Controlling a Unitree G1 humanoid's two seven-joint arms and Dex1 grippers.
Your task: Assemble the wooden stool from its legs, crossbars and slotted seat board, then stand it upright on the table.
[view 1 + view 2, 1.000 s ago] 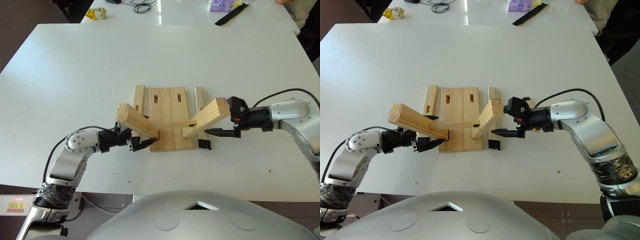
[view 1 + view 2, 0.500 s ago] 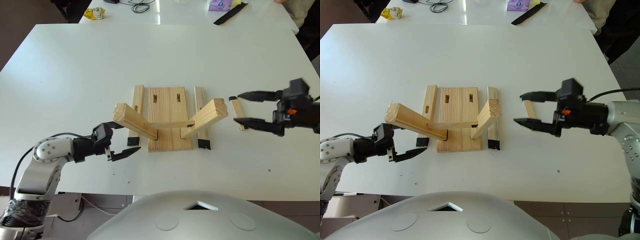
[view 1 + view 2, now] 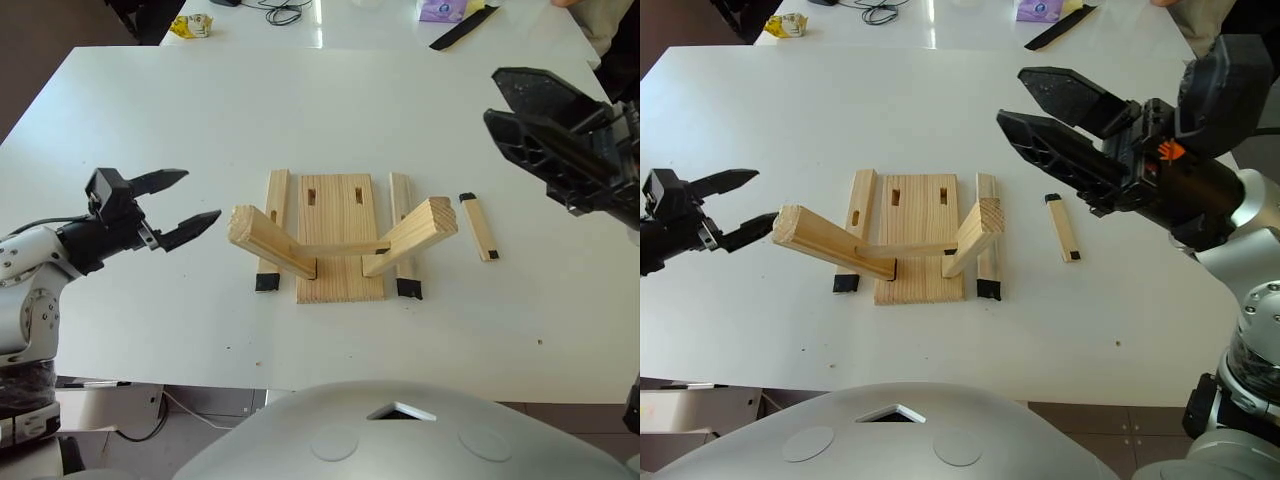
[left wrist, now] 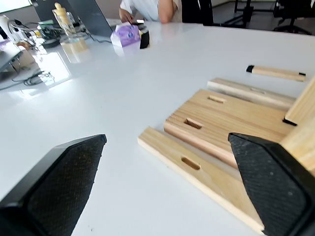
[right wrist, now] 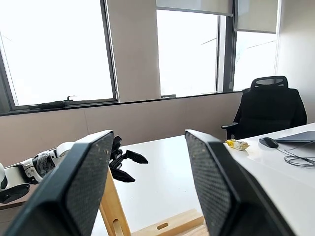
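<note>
Nearest the robot, two thick legs (image 3: pixel 268 240) (image 3: pixel 415 232) lean outward from the near end of the slotted seat board (image 3: pixel 335 215). A thin crossbar (image 3: pixel 340 248) ties them together, which is likely why the pair stands there with nothing gripping it. Whether their lower ends are truly seated in the board's near slots cannot be told. The board lies flat on the white surface (image 3: pixel 150 120) as the base for building, and its two far slots (image 3: pixel 311 197) are open, probably for the next leg pair. A slotted slat (image 3: pixel 277 195) lies just beside the board on the robot's left and a second slat (image 3: pixel 400 195) on its right, both flat, black-capped at the near end and within easy reach. A short bar (image 3: pixel 478 227) lies apart, farther to the right. The left pincer (image 3: pixel 200 195) hovers low over the surface, left of the left leg and clear of it, with its jaws spread wide and empty. The right pincer (image 3: pixel 1010 95) is raised high above the right side, also wide open and carrying nothing. Both being clear of the wood suggests the frame is being left to balance by itself before another part is fetched. Beyond lies a second table with cables (image 3: pixel 285 12) and small packets.
</note>
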